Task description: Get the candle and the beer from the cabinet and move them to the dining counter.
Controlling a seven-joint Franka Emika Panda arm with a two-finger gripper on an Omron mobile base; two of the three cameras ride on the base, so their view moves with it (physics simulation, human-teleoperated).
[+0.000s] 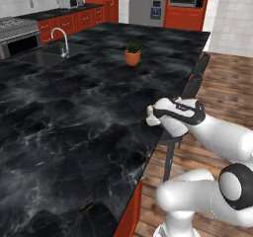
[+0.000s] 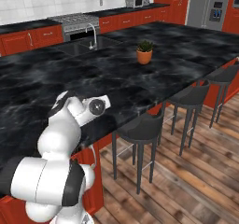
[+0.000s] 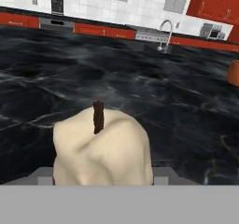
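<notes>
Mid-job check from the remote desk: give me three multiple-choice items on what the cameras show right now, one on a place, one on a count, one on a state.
1. Where is the candle?
A. in the sink
B. at the hand, over the near edge of the dining counter
C. beside the potted plant

2. How many stools stand along the counter's side in the right base view?
A. one
B. three
C. six

3. What state is the candle's wick in?
A. dark and unlit
B. burning
C. missing

Answers:
1 B: the hand view has the candle right at the hand, with black marble beyond.
2 B: three dark seats line the edge.
3 A: a brown stub, no flame.
</notes>
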